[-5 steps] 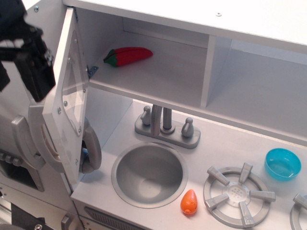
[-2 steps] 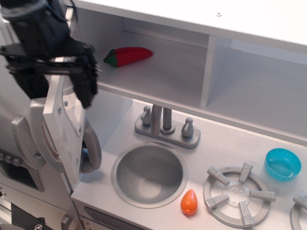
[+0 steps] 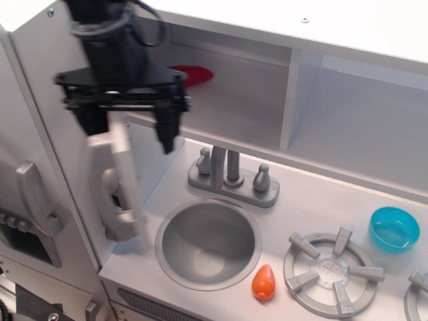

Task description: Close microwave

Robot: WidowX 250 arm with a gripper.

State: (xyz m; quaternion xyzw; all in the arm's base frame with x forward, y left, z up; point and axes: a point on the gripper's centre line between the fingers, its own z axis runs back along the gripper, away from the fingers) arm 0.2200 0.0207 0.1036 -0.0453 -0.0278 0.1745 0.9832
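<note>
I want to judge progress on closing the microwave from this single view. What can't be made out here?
- Gripper: motion-blurred, so open or shut is unclear.
- Microwave door: blurred and seen edge-on; window and buttons unreadable; contact with the gripper uncertain.
- Red pepper on the shelf: mostly hidden behind the arm.
- Right burner: cut off by the frame edge.

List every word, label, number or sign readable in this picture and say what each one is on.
None can be read. The microwave door, swung partway and motion-blurred, shows no legible marking. The claw is blurred and bears no visible label. The buttons at the left edge are too small to show any print. The sink, burner and blue bowl are unmarked.
</note>
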